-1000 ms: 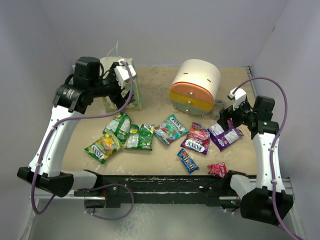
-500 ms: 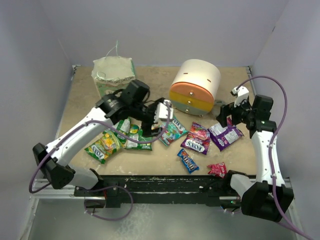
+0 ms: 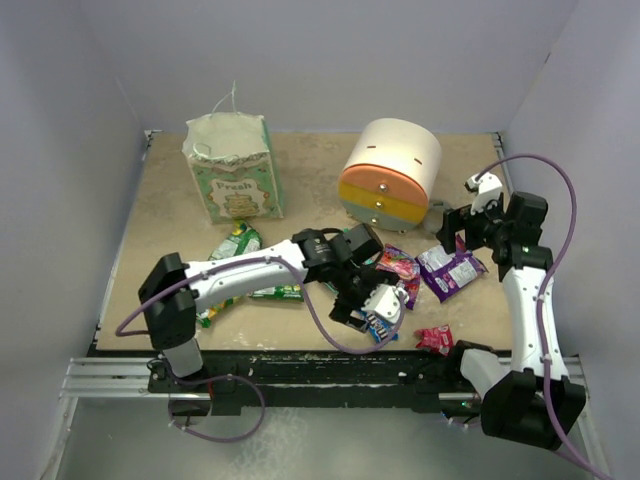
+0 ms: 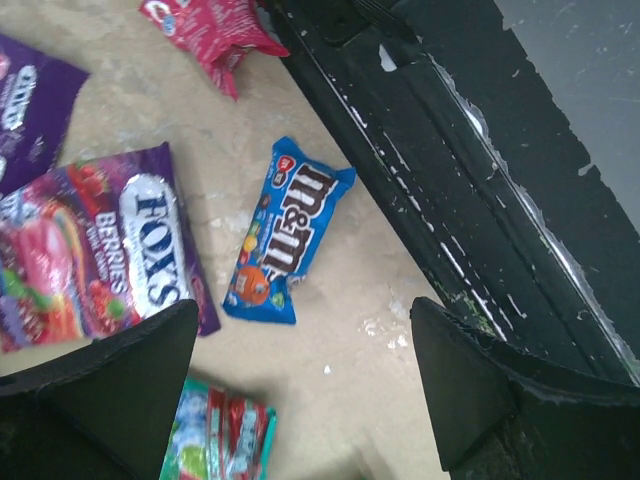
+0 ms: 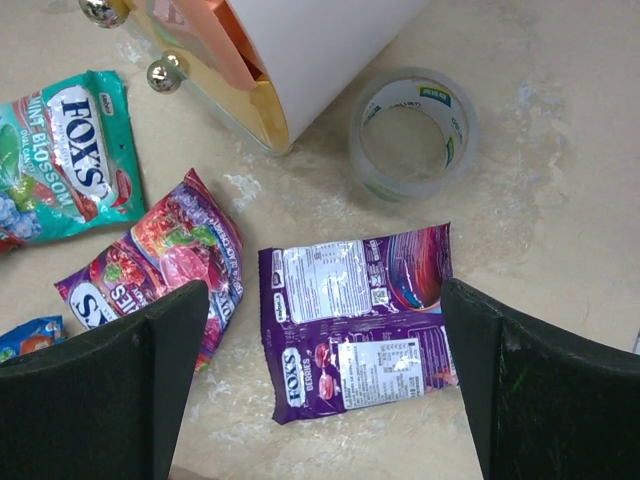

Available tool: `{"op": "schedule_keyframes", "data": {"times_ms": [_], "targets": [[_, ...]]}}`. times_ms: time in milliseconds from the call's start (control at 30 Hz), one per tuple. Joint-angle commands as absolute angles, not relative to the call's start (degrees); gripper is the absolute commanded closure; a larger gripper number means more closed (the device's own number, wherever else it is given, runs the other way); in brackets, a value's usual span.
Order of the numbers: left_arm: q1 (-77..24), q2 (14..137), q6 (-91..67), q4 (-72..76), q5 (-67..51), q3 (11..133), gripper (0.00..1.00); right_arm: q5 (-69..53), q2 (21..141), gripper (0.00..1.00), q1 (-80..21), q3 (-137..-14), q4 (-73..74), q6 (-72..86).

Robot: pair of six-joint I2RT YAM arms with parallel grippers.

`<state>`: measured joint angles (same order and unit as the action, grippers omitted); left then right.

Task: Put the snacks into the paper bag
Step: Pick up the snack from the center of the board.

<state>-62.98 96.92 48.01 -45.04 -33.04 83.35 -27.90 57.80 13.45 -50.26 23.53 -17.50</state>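
Note:
The paper bag stands upright at the back left, pale green with "Fresh" lettering. Snacks lie across the table: green packets, a berries FOX'S packet, a purple packet face-down, a blue m&m's packet and a red packet. My left gripper is open and empty, hovering just above the blue packet, with the berries packet beside it. My right gripper is open and empty above the purple packet.
A round white, orange and yellow drawer unit stands at the back centre. A clear tape roll lies beside it. A teal mint packet lies left of the berries packet. A black rail runs along the front edge.
My left arm has swung from the paper bag at the back left across to the front middle, over the blue packet. The right arm has barely moved.

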Motion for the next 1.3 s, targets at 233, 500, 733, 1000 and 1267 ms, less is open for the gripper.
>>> {"op": "schedule_keyframes", "data": {"times_ms": [233,500,733,1000,1267], "targets": [[-66.53,112.29,60.81,-41.68,-31.99,91.29,0.17,-25.75,53.79,0.0,13.48,-49.76,21.57,-18.68],[-66.53,118.36,63.41,-44.2,-30.6,93.25,0.24,-25.9,53.88,0.0,13.51,-49.88,20.91,-18.81],[-66.53,120.86,62.77,-44.56,-28.53,92.82,0.35,-26.28,53.79,0.0,13.48,-49.92,21.1,-18.9],[-66.53,120.81,62.16,-44.95,-28.28,91.91,0.48,-26.19,54.29,0.0,13.48,-50.09,21.15,-18.81],[-66.53,117.63,60.81,-47.58,-27.27,91.83,0.57,-26.19,55.14,0.0,13.49,-50.27,21.09,-18.8]]}}
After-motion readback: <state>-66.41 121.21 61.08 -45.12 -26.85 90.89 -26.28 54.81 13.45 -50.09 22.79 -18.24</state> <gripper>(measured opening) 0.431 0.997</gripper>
